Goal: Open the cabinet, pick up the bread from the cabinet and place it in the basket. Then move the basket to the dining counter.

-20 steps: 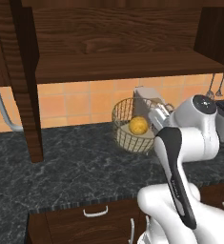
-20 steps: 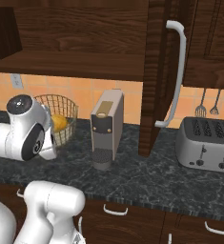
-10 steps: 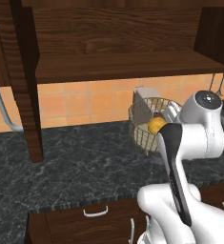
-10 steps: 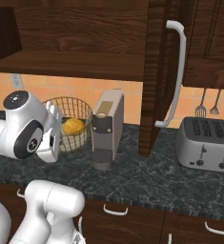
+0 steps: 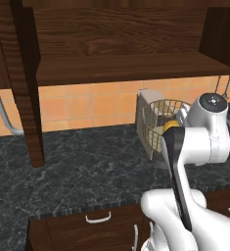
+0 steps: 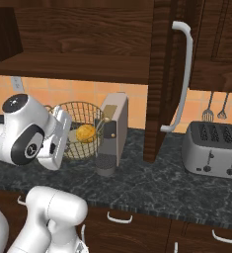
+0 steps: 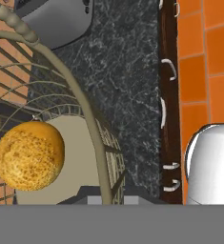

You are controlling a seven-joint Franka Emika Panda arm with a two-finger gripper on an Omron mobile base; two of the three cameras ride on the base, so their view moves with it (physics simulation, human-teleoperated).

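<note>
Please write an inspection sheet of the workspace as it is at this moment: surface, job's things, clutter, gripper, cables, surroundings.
Surface: black speckled worktop, bare in the foreground.
Job's things: bread lies inside the basket; the basket is tilted, next to a beige box appliance. Cabinet is open, its shelf bare where visible.
Clutter: beige box appliance and silver toaster on the worktop.
Gripper: shut on the basket rim; fingertips hidden.
Cables: nothing seen.
Surroundings: orange tiled wall, hanging utensils, drawers below the worktop.
</note>
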